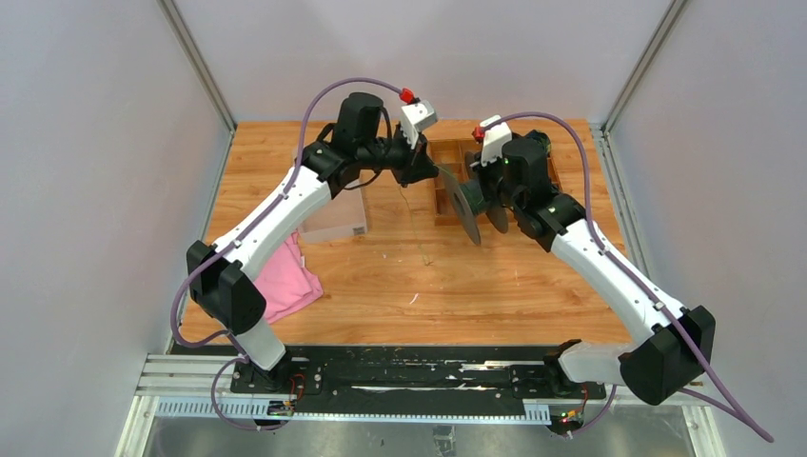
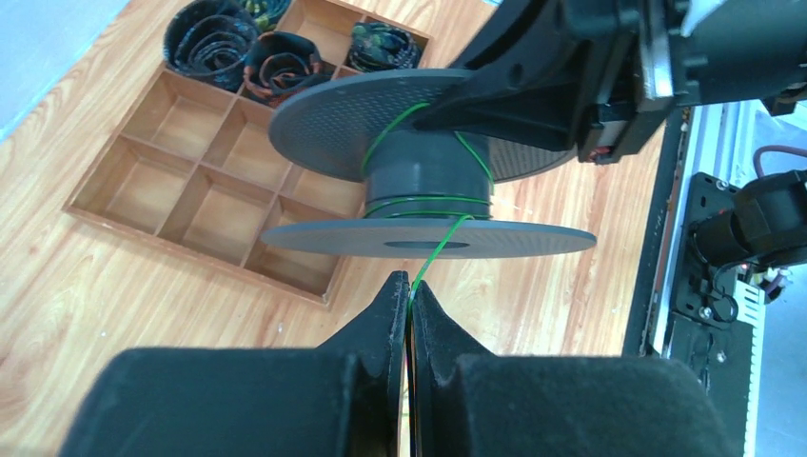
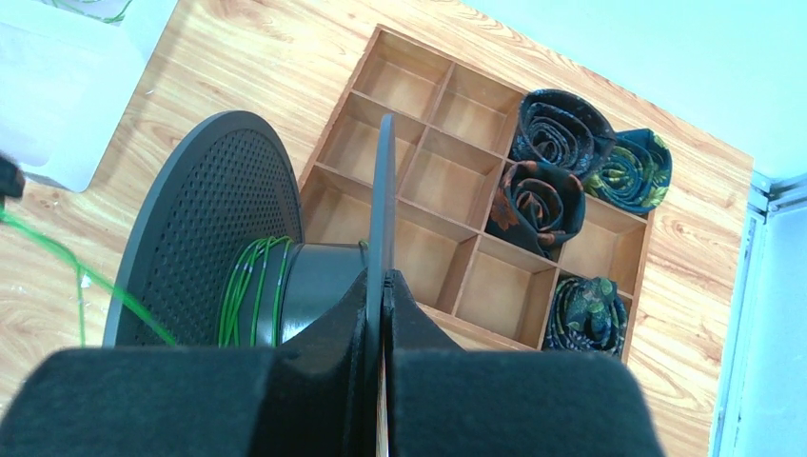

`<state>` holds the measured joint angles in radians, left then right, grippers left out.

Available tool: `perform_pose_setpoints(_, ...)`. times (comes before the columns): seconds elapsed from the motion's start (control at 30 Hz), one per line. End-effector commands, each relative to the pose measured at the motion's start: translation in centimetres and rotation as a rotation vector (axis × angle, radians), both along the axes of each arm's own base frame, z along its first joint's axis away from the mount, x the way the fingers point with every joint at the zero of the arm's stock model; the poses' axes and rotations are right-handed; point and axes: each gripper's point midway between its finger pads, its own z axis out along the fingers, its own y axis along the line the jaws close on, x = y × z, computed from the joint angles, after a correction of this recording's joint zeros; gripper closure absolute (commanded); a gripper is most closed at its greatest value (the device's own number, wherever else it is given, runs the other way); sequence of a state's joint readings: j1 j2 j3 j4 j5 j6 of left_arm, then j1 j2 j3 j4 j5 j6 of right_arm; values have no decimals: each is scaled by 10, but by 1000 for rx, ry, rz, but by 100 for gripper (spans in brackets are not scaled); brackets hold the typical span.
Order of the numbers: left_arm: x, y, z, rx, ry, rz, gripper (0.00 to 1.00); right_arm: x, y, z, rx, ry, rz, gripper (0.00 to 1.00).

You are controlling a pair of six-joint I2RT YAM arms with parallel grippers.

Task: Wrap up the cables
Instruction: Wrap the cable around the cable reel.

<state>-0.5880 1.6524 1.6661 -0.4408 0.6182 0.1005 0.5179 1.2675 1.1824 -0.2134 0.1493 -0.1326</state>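
Above the middle of a wood-grain tabletop (image 1: 495, 286), the left end effector (image 2: 411, 297) is pinching a thin green cable (image 2: 440, 248) between fingers drawn almost together. It is feeding the cable onto a black spool (image 2: 428, 176). The right end effector (image 3: 383, 284) is gripping that spool by the edge of one flange, its jaws clamped flat on the disc.

A few green turns are already lying around the hub, and the line is running taut from the pinch up past the near flange. In the overhead view a loose tail is hanging down toward the wood.

The winding step appears to be under way, with more cable yet to go on. The next move is likely calling for the left arm to circle the hub under light tension while the right arm is steadying the spool. The wire would need to slide through the pinch without catching on the flange rim.

Nearest the arm bases, a black rail (image 1: 409, 376) is spanning the front edge. A pink cloth (image 1: 290, 281) is lying at the left, just beside a pale box (image 1: 335, 221). Beyond the spool, a divided wooden tray (image 2: 214, 214) is sitting on the wood, with rolled patterned ties (image 3: 538, 195) filling several of its compartments. Plain pale walls with metal corner posts are enclosing the cell.
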Motion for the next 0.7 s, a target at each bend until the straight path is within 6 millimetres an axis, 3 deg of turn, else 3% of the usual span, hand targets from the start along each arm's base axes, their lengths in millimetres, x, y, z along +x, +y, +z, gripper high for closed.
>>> perform_pose_setpoints(0.0,16,15,32,-61,-84,41,94,-6,-2,5,-23,-26,37,100)
perform_pose_setpoints(0.37,42,32,24,-75,-57,104,97,-19,11,3,-7,-18,154,99)
perform_pose_setpoints(0.67,69,52,4,-81,-21,167,96,-30,21,18,94,6,250,99)
